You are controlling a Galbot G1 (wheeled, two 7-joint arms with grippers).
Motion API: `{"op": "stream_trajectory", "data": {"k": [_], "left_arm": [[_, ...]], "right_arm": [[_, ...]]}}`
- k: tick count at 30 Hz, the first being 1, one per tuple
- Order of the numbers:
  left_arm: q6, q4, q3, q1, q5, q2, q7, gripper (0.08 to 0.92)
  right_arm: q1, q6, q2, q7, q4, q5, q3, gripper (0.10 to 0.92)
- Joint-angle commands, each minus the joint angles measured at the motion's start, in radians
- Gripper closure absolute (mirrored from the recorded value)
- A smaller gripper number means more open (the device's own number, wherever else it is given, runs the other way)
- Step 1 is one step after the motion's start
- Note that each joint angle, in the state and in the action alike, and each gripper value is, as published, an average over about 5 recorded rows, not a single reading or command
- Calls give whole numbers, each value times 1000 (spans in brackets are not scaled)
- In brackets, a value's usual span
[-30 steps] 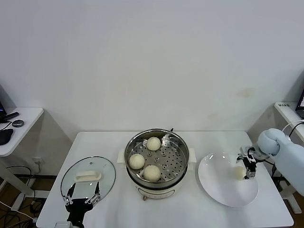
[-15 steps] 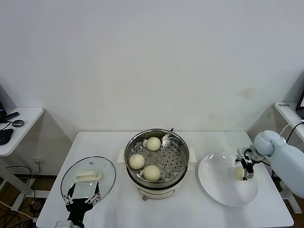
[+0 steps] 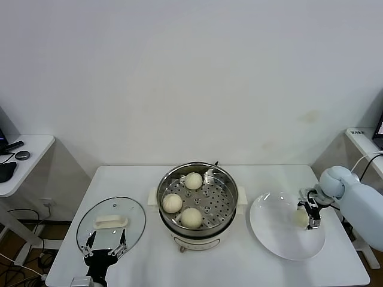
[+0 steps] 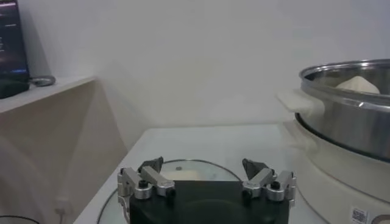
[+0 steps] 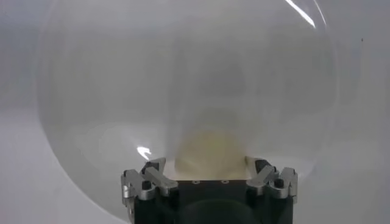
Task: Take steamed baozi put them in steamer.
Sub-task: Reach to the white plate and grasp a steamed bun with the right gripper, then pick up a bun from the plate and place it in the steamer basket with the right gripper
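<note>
Steamer (image 3: pixel 197 200), table centre: three baozi (image 3: pixel 191 217) on its tray. Fourth bun (image 3: pixel 300 217) on the plate (image 3: pixel 281 239), right end. Right gripper (image 3: pixel 310 213) spread wide around it, not clenched; left gripper (image 3: pixel 105 250) released, near-left corner over the lid (image 3: pixel 111 221). One transfer left.

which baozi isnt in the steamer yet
The baozi on the white plate, between the right gripper's open jaws; the other three sit in the steamer.

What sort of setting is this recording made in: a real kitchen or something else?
Probably a lab or office test area, not a kitchen: a bare white table against a plain wall, a side desk with a mouse, and only the steamer, lid and plate laid out.
</note>
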Motion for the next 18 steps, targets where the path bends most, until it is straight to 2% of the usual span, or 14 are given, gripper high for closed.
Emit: {"op": "stream_trajectory", "data": {"k": [1,4,11,18], "left_arm": [[0,7,1,-1,0,1,-1,177],[0,9,2,-2,0,1,0,177],[1,9,8,-9,-1,3,-1,177],[1,4,19,-17,24,5,-11,177]], "right_arm": [[-1,-4,2,12,-8,1,-1,204],[2,-4,-1,13,-6,8,-2,240],[17,-18,-19,4,19,41,-12,440],[189,-84,-89,-22,120,219,-165,617]]}}
